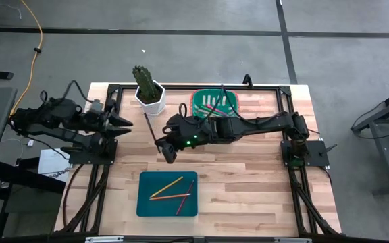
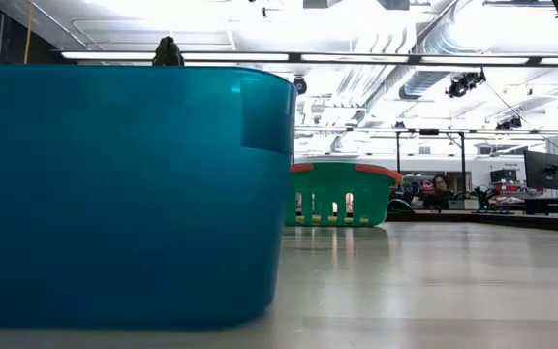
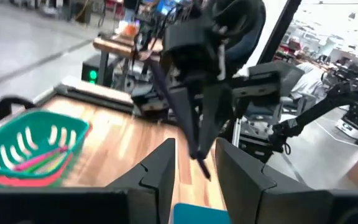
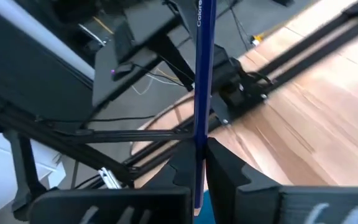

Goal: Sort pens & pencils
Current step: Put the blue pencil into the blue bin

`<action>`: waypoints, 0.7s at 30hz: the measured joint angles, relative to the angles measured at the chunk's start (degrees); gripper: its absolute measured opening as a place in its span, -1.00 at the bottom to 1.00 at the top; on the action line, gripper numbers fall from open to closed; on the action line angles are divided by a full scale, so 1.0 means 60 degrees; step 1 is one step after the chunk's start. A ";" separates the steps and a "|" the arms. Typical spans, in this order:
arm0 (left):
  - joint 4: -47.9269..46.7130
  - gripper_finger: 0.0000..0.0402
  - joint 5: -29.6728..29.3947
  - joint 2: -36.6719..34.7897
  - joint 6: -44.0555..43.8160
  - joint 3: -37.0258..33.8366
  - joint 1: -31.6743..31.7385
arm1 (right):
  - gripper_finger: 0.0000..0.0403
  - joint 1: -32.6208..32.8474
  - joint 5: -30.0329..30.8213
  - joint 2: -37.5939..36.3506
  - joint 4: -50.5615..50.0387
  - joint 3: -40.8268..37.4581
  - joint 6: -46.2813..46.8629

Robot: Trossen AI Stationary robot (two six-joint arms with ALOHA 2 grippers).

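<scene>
My right gripper [image 1: 167,152] hovers over the table's middle, just beyond the blue tray [image 1: 142,202], shut on a dark pencil [image 1: 150,128] whose free end points toward the cactus pot. Three pencils lie flat in the tray: yellow [image 1: 166,187], red [image 1: 171,196] and dark [image 1: 186,197]. Pink and green pens [image 3: 39,158] lie in the green basket [image 1: 229,110] at the far edge. My left gripper [image 1: 127,125] waits open near the table's left edge, facing the right gripper; its fingers frame the scene in the left wrist view [image 3: 194,162]. My right gripper pinches the dark pencil between its two fingers [image 4: 222,165] close to the pencil's near end [image 4: 197,186]. The fingers lie across the pencil. The pencil is lifted clear of the table, and its long free part [image 4: 202,74] sticks out away from the fingers toward the far-left corner.
A cactus in a white pot [image 1: 150,93] stands at the far edge, close to the pencil's free end. The tray's wall [image 2: 114,194] fills the left of the low view, with the basket [image 2: 342,194] behind. Bare wood lies right of the tray.
</scene>
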 joint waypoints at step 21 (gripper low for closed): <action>0.1792 -0.48 0.0517 0.1464 -0.0622 -0.0004 0.0002 | -0.95 0.0504 -0.0247 0.0000 0.0799 0.0000 -0.1163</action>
